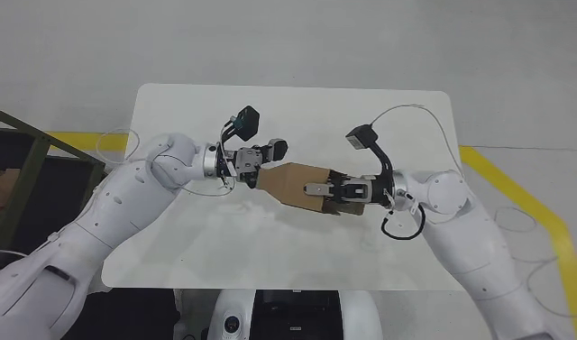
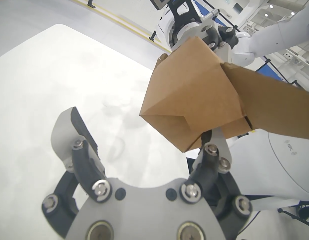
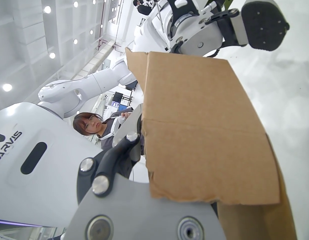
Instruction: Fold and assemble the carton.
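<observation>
We see the carton [image 1: 290,183] above the worktop [image 1: 270,250], seemingly pinched in the right claw [image 1: 318,189]; the spread left claw [image 2: 143,127] touches its other end.

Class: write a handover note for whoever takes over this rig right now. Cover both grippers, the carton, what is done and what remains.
Left gripper: open, one finger touching the carton at one end.
Right gripper: shut on the other end, holding it over the table.
Done: carton opened into a box.
Left: flaps at both ends look unfolded; close them.
</observation>
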`<action>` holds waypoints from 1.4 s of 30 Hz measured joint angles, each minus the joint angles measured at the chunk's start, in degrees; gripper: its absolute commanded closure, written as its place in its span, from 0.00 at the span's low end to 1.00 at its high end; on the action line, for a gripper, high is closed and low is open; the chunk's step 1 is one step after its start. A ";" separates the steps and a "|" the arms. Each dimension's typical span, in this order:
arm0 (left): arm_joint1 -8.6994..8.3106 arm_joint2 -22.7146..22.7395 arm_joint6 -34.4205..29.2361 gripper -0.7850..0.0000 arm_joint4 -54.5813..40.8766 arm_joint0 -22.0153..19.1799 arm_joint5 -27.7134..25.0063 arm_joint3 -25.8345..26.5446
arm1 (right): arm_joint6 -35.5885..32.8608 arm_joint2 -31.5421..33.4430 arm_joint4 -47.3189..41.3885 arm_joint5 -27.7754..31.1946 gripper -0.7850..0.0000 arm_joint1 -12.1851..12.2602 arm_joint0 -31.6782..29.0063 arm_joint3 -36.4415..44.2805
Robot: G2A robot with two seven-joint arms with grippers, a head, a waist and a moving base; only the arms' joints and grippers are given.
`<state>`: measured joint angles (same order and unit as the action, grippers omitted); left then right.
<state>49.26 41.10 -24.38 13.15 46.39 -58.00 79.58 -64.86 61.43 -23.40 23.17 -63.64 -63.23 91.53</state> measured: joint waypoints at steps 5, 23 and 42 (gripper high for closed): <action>-0.53 1.68 0.19 0.00 -0.81 1.02 0.00 -0.16 | 1.11 1.13 0.38 -0.23 1.00 0.25 -0.67 -0.70; -4.58 12.34 0.58 0.00 -3.19 8.02 0.00 3.86 | 9.89 2.44 12.54 -8.43 1.00 0.95 -2.36 -1.23; -1.68 10.09 1.50 0.00 10.76 4.75 12.61 5.52 | 13.37 1.35 18.48 -13.53 1.00 1.09 -3.50 7.19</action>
<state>47.58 51.18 -22.88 23.91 51.14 -45.39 85.10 -51.50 62.78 -4.91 9.64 -62.54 -66.73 98.72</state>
